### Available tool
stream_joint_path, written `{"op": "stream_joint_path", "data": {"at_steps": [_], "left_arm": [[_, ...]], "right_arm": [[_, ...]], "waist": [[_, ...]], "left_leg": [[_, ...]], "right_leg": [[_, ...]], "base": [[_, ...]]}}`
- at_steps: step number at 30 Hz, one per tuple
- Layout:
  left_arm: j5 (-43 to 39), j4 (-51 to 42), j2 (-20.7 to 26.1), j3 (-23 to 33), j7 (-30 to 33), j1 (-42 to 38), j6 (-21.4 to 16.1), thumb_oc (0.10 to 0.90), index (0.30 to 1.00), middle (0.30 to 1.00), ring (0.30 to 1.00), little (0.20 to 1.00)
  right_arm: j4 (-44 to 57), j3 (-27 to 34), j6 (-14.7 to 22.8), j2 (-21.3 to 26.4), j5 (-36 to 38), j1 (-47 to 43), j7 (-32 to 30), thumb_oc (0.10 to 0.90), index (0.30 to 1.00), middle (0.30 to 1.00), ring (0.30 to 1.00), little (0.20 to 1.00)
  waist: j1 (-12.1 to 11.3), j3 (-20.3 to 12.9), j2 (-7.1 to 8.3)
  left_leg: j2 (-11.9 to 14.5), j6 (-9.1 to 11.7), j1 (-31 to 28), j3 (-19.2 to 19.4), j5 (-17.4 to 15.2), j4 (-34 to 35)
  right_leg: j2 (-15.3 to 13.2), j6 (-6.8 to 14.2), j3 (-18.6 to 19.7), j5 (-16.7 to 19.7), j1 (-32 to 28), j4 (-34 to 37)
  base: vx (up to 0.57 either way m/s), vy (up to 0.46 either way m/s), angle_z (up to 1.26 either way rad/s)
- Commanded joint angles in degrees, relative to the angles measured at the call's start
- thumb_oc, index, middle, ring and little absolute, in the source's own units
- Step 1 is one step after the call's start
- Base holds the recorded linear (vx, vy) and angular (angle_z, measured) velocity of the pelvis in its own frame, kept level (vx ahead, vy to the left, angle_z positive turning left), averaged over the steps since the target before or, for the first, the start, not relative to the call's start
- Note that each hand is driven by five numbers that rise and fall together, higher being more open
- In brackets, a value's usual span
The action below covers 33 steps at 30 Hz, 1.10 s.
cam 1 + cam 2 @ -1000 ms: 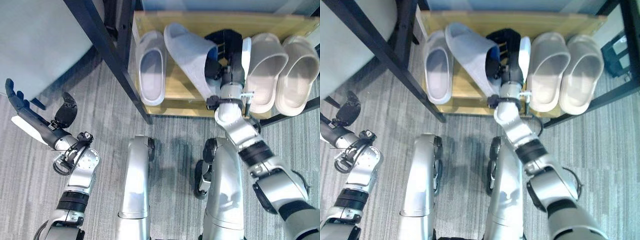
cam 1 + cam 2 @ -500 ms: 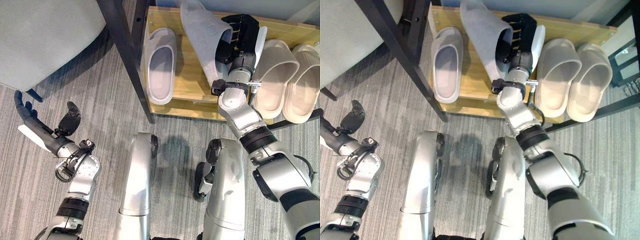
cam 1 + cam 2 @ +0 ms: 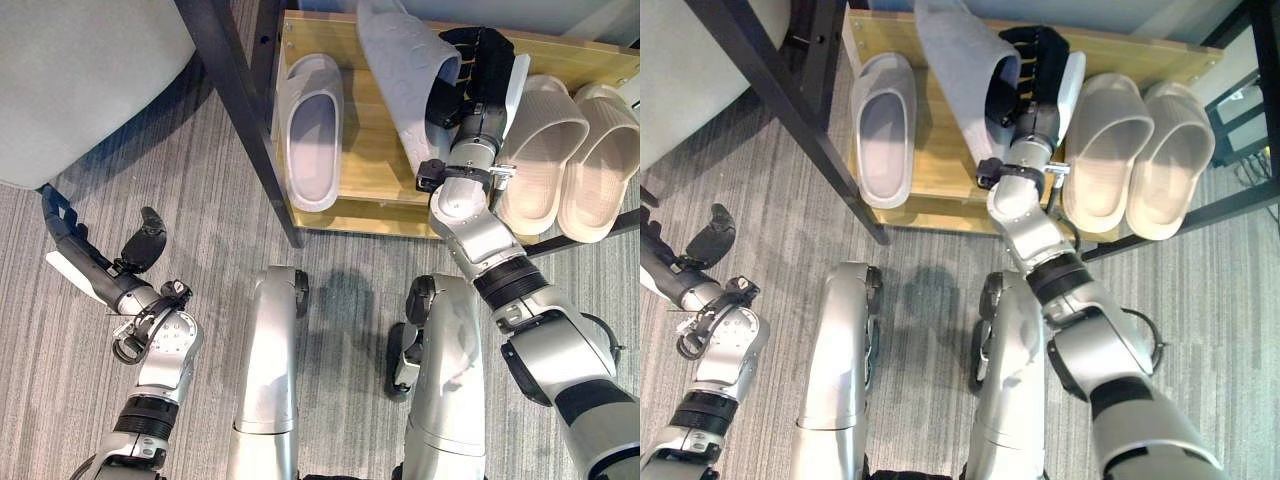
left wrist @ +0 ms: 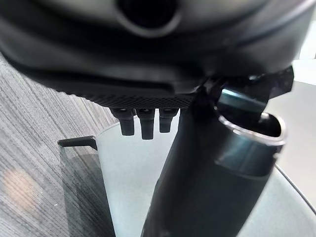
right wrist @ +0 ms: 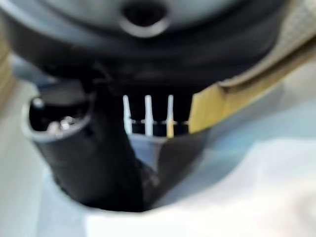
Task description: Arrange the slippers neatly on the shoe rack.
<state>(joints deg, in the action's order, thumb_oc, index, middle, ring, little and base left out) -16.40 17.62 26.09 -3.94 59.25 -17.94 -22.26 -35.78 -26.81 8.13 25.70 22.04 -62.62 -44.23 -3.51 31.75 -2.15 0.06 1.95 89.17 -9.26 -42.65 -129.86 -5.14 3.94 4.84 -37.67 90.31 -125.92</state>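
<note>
The grey slipper [image 3: 405, 75] is gripped by the curled right hand [image 3: 470, 75] over the wooden shoe rack [image 3: 385, 195], its long axis slanted, not parallel to the mate [image 3: 308, 130] lying flat at its left. The left hand [image 3: 95, 250] is held with relaxed fingers, well apart over the carpet.

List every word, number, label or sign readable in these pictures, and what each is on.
None: no readable text on the grey slippers, the beige slippers, the wooden shelf or the carpet.
The grey slipper in the right hand shows an embossed pattern, no legible letters.
</note>
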Motion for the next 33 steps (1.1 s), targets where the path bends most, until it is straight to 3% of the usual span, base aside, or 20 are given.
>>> {"op": "stream_joint_path", "data": {"at_steps": [1, 17, 24, 25, 26, 27, 28, 33], "left_arm": [[1.0, -1.7, 1.6, 1.6, 0.7, -2.2, -5.4, 0.8, 0.9, 0.9, 0.9, 0.9], [0.8, 0.5, 0.8, 1.4, 0.8, -3.0, -4.7, 0.8, 0.9, 0.9, 0.9, 0.9], [1.4, 0.6, 0.7, 1.7, 1.0, -2.5, -4.3, 0.8, 0.9, 0.9, 0.9, 0.9], [1.3, 0.8, 0.7, 1.8, 1.0, -2.5, -4.4, 0.8, 0.9, 0.9, 0.9, 0.9], [1.2, 0.9, 0.6, 1.8, 0.9, -2.4, -4.4, 0.8, 0.9, 0.9, 0.9, 0.9], [1.2, 1.0, 0.6, 1.8, 0.9, -2.4, -4.4, 0.8, 0.9, 0.9, 0.9, 0.9], [1.1, 1.1, 0.6, 1.7, 0.8, -2.3, -4.3, 0.8, 0.9, 0.9, 0.9, 0.9], [3.1, 1.5, 1.2, 1.5, 1.8, -2.0, -3.2, 0.8, 0.9, 0.9, 0.9, 0.9]], "right_arm": [[3.8, 3.2, 7.1, -1.6, 0.0, -5.9, -1.4, 0.4, 0.3, 0.3, 0.3, 0.3], [0.7, 3.4, 3.1, -4.2, -3.6, -3.1, -3.1, 0.4, 0.3, 0.3, 0.3, 0.3], [-0.3, 4.0, 3.4, -4.9, -3.4, -2.9, -3.9, 0.4, 0.3, 0.3, 0.3, 0.3], [-0.3, 4.0, 3.5, -4.9, -3.2, -2.9, -3.8, 0.497, 0.446, 0.446, 0.446, 0.446], [-0.2, 3.9, 3.4, -4.8, -3.2, -2.9, -3.7, 0.54, 0.509, 0.509, 0.509, 0.509], [-0.2, 3.9, 3.4, -4.8, -3.1, -2.9, -3.7, 0.74, 0.811, 0.811, 0.811, 0.811], [-0.2, 3.8, 3.6, -4.8, -2.9, -3.0, -3.7, 0.8, 0.9, 0.9, 0.9, 0.9], [0.0, 3.8, 3.2, -5.1, -3.5, -2.6, -4.5, 0.8, 0.9, 0.9, 0.9, 0.9]], "waist": [[-1.9, -2.0, 1.2], [-1.4, -2.0, 1.59], [-1.3, -2.0, 1.36], [-1.3, -2.0, 1.4], [-1.3, -2.0, 1.44], [-1.3, -2.0, 1.44], [-1.3, -2.0, 1.41], [-1.4, -2.0, 1.45]], "left_leg": [[0.0, -3.9, 0.8, -0.5, -3.3, -3.5], [-0.3, -3.6, 0.8, -0.7, -2.5, -3.4], [-0.4, -3.5, 0.8, -0.5, -2.4, -3.4], [-0.4, -3.4, 0.8, -0.6, -2.4, -3.4], [-0.4, -3.4, 0.8, -0.5, -2.4, -3.5], [-0.4, -3.4, 0.8, -0.5, -2.4, -3.5], [-0.5, -3.4, 0.8, -0.6, -2.3, -3.6], [-0.3, -3.4, 0.8, -0.5, -2.2, -3.5]], "right_leg": [[-0.2, -5.9, -2.0, -1.8, -0.4, -2.1], [0.1, -6.0, -1.8, -1.6, -0.4, -2.3], [0.1, -6.1, -1.8, -1.6, -0.4, -2.3], [0.1, -6.0, -1.8, -1.6, -0.4, -2.3], [0.1, -6.1, -1.7, -1.5, -0.4, -2.3], [0.1, -6.1, -1.7, -1.5, -0.4, -2.3], [0.0, -6.0, -1.8, -1.5, -0.4, -2.4], [-0.1, -6.0, -1.9, -1.3, -0.4, -2.4]], "base": [[0.0, 0.0, 0.0], [0.0, 0.0, 0.0], [0.0, 0.0, 0.0], [0.0, 0.0, 0.0], [0.0, 0.0, 0.0], [0.0, 0.0, 0.0], [0.0, 0.0, 0.0], [0.0, 0.0, 0.0]]}}
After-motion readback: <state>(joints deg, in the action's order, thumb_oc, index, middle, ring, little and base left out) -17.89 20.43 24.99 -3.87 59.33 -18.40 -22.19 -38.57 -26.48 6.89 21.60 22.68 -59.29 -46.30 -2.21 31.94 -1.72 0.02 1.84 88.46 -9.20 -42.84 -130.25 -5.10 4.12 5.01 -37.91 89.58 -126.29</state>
